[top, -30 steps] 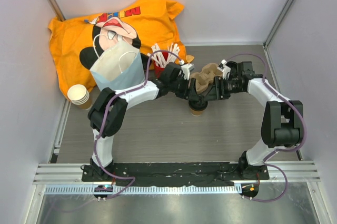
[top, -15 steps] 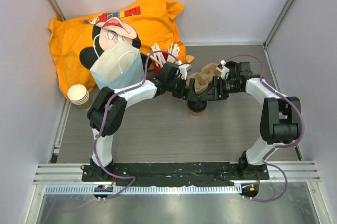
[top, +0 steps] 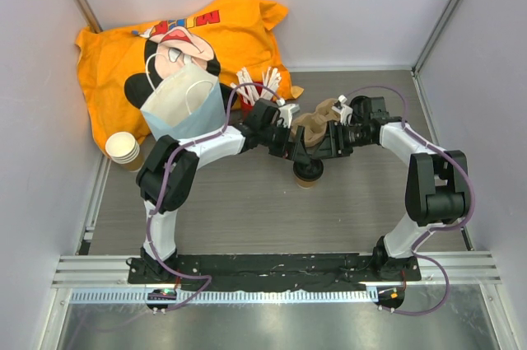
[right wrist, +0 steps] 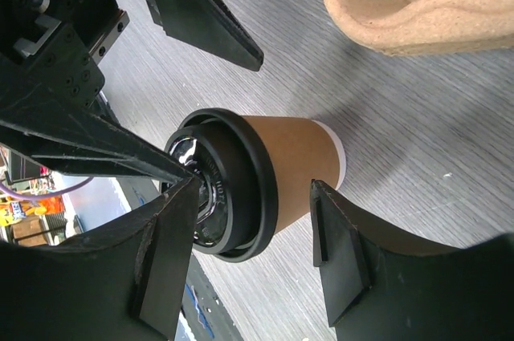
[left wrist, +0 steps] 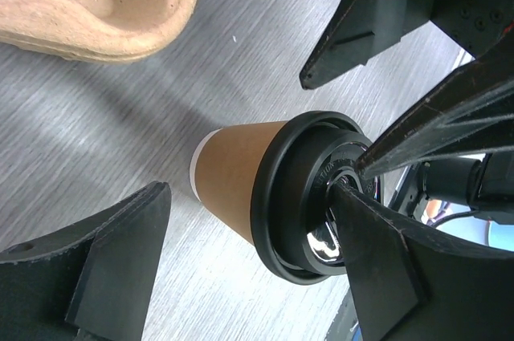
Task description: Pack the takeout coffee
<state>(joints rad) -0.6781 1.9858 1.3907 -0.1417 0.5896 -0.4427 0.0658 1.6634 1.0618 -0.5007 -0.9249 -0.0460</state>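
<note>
Left pincer [left wrist: 250, 192] is wide open, with one finger on each side of the coffee cup [left wrist: 233, 172], and it holds nothing. Right pincer [right wrist: 255, 183] is open too, and its fingers hang over the same cup from the other side. I cannot tell if any finger touches the black lid [right wrist: 221, 188]. The cup stands upright on the desk [top: 247, 218], right where the two arms meet, just beside the brown cup tray [top: 319, 119]. The paper bag [top: 183, 103] stands well apart, off to the left.

I think the step now is to get a good hold on the cup. Only one pincer should squeeze it. The other should back away so the two do not bump. The fingers should go lower and press on the brown paper side, under the lid. They should not press on the lid, which could pop off. The squeeze should be soft, because paper bends. The cup should stay upright so nothing spills.
</note>
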